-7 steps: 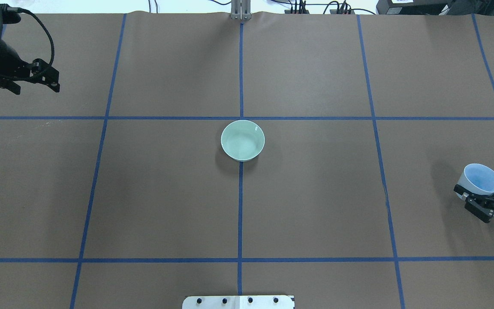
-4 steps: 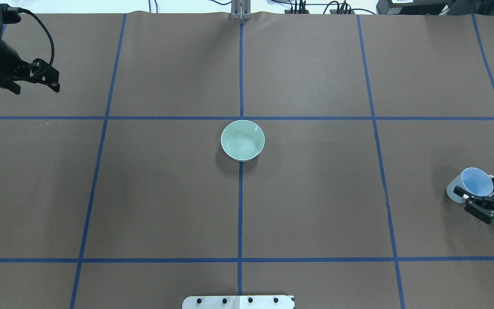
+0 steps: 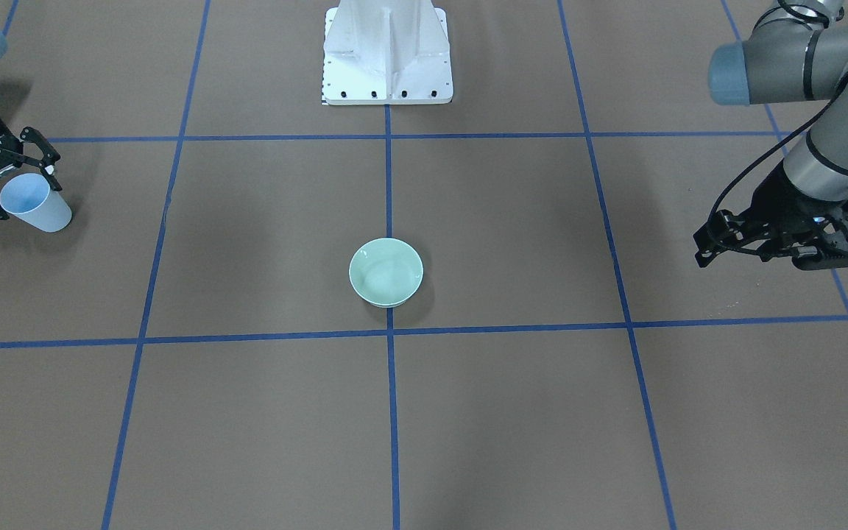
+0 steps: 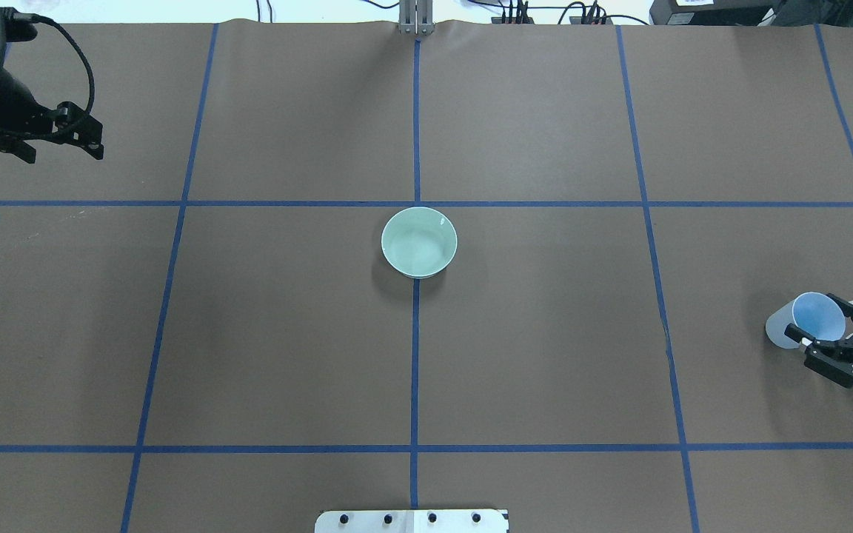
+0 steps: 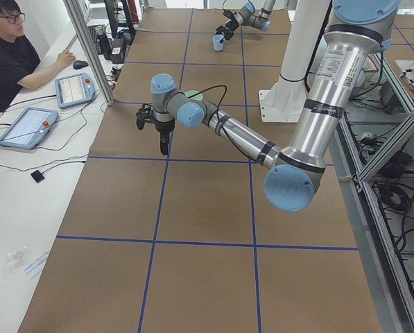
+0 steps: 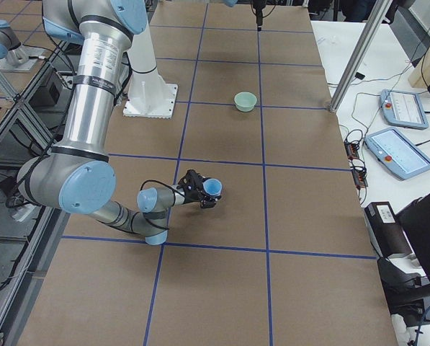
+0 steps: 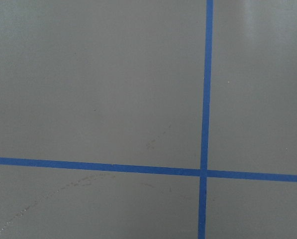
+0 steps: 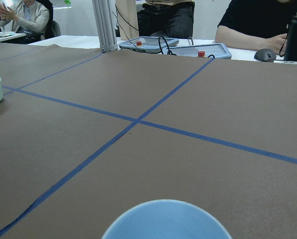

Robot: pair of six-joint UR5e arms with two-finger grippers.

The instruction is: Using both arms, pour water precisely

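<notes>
The right gripper, low at the table's right edge, has opened around a pale blue cup standing upright; the left gripper hangs spread and empty at the far left. The mint-green bowl sits mid-table, well apart to the cup's left and slightly farther. The water cannot be made out, so whether cup or bowl holds it I cannot tell.
</notes>
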